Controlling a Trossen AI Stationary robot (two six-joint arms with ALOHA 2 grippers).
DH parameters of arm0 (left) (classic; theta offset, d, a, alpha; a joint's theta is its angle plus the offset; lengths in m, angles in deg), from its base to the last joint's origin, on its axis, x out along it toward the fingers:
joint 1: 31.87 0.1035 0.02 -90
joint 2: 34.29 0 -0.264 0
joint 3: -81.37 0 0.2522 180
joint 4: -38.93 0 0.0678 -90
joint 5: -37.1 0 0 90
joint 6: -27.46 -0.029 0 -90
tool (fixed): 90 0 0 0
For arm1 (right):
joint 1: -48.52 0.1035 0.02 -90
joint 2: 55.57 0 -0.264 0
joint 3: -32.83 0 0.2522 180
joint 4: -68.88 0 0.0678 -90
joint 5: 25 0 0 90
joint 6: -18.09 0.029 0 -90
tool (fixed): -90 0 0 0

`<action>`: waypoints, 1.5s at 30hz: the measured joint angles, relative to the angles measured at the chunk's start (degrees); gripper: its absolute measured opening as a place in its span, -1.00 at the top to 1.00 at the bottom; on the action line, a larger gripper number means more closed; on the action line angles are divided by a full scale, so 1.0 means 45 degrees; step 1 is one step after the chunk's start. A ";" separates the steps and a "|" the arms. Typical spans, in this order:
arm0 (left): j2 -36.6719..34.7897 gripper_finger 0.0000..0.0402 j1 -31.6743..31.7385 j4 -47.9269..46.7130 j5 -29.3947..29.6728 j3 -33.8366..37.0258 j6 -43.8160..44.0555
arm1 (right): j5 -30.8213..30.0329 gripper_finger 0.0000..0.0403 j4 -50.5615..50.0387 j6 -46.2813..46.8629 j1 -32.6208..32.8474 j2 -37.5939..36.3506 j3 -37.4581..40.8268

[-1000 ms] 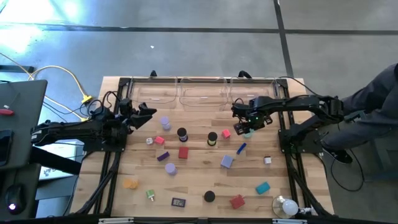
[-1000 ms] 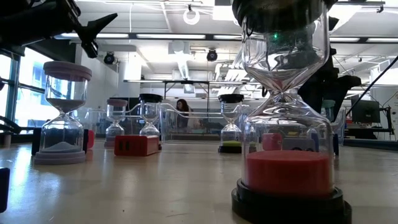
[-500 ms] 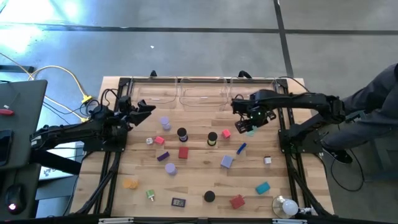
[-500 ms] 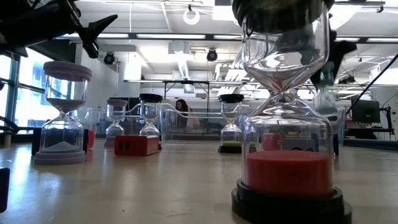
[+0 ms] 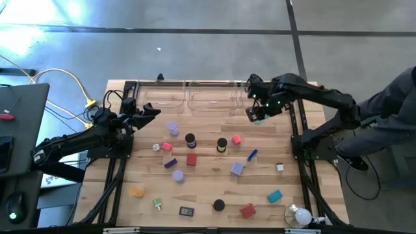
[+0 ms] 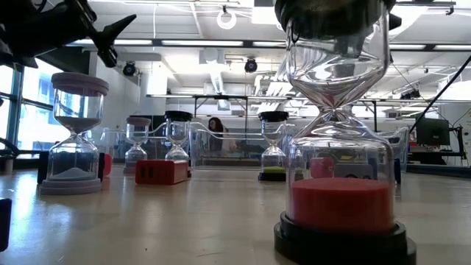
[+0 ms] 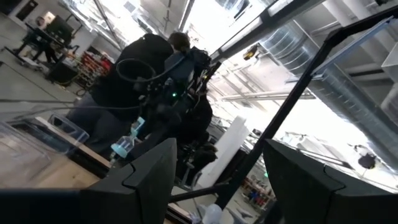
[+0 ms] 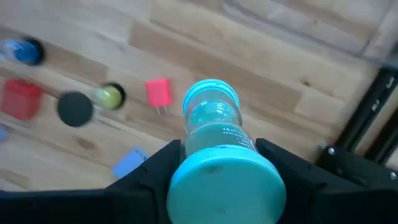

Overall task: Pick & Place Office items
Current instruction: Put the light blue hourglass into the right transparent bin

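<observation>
While the left gripper [image 5: 151, 110] hangs open, the right gripper [image 5: 255, 114] clamps a teal hourglass [image 5: 258, 117]. It has moved toward the clear trays [image 5: 211, 97].

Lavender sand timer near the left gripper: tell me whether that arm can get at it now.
Probably yes. The left gripper hangs open and empty, close beside the lavender timer, with bare table between them.

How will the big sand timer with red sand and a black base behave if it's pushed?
The sand timer with red sand and a black base looks tall with a pinched clear waist, so it probably tips rather than slides. Once down, its round caps would likely let it roll. The bulbs look like glass, possibly fragile.
</observation>
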 joint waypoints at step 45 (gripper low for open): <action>0.0243 -0.17 0.3720 -0.0061 -0.0937 0.0000 0.0190 | -0.1221 0.10 0.1541 -0.6960 -0.8642 0.3526 0.0686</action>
